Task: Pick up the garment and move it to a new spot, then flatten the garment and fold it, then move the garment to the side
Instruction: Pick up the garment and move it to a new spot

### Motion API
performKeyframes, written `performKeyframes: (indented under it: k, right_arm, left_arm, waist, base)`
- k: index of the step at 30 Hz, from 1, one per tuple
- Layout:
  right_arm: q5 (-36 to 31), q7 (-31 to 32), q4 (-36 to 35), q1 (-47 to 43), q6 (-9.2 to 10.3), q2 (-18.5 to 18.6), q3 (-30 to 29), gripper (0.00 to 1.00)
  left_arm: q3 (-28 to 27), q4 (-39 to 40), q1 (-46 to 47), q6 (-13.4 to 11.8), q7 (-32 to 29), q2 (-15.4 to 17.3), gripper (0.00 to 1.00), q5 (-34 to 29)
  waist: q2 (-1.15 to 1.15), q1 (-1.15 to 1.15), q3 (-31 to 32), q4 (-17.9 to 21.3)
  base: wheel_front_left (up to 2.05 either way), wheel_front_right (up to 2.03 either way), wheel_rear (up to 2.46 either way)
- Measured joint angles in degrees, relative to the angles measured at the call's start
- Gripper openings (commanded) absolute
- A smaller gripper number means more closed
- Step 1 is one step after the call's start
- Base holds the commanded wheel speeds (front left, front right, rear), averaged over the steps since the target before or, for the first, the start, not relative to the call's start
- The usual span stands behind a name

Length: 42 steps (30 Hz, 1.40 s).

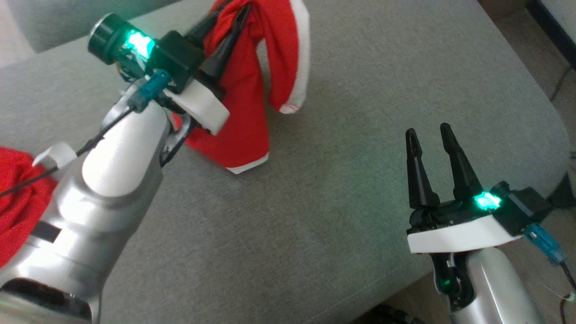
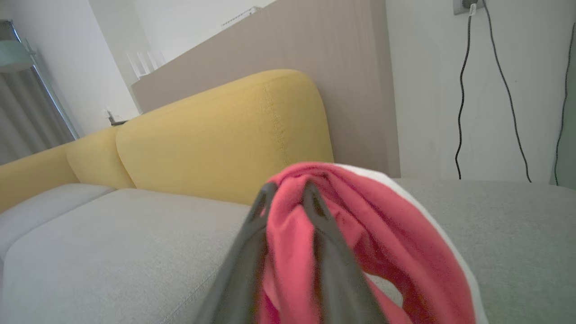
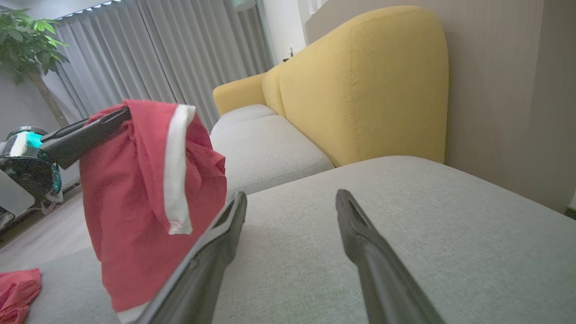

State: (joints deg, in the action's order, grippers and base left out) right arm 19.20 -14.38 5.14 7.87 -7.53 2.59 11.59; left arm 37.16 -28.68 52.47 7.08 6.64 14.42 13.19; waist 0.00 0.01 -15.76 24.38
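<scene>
Head view: left gripper (image 1: 234,10) at upper middle of frame, fingers close together with a fold of the garment (image 1: 245,112) pinched between them. The red cloth with white trim hangs down from them over the grey seat (image 1: 337,202). Cannot tell whether the hem touches the seat or hangs just above it. Right gripper (image 1: 427,130) at lower right, fingers wide apart, nothing in them.

Progress, as judged: pickup done. The garment is up in the grip, so the move to a new spot looks to be the step in hand. Not yet laid out. Flattening, folding and moving aside are all left.

Views compared: left wrist view makes the grip plain, with cloth bunched between and over both fingers; in head view the wrist housing blocks part of that. Right wrist view gives the drape side-on at left of frame, a long hang with a white band. Head view puts a second red cloth (image 1: 18,202) at the left edge. Wrist views add the yellow backrest (image 2: 225,135).
</scene>
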Motion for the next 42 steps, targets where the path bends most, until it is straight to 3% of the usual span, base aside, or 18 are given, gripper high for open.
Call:
performKeyframes:
  k: [6,16,22,31,36,42]
  right_arm:
    - [0.45,0.0,-0.08,0.07,0.0,-0.01,-0.03,1.0]
    - [-2.32,0.0,0.86,0.13,0.0,-0.01,-3.26,1.0]
    - [-4.46,-0.01,1.97,0.03,0.0,0.0,-4.58,1.0]
    - [-7.1,0.0,3.8,-0.96,0.0,-0.01,-7.83,1.0]
    - [-8.59,0.0,6.27,-2.44,0.0,-0.02,-9.16,1.0]
    - [-9.38,0.0,8.08,-2.22,0.0,-0.03,-12.12,1.0]
  left_arm:
    - [-0.12,-6.02,1.65,-0.08,3.38,-0.47,1.0,-0.16]
    - [-2.61,-3.64,-0.12,-2.9,7.36,-0.62,1.0,2.01]
    - [-5.36,2.13,-9.32,-6.24,7.82,-0.36,1.0,4.33]
    - [-9.84,16.12,-33.02,-12.57,7.9,-0.56,1.0,6.5]
    - [-11.26,18.38,-40.21,-13.17,7.9,-3.11,1.0,6.44]
    - [-12.98,20.27,-40.5,-12.51,7.9,-5.79,1.0,4.5]
  waist:
    - [0.0,0.0,-1.82,0.95]
    - [0.0,-0.01,0.4,-6.88]
    - [0.0,-0.01,2.23,-12.52]
    - [0.0,-0.02,5.32,-21.86]
    - [0.0,-0.02,6.27,-25.48]
    - [0.0,-0.02,6.06,-27.99]
  base:
    - [0.0,0.0,0.0]
    - [0.0,0.0,0.0]
    - [0.0,0.0,0.0]
    - [0.0,0.0,0.0]
    - [0.0,0.0,0.0]
    - [0.0,0.0,0.0]
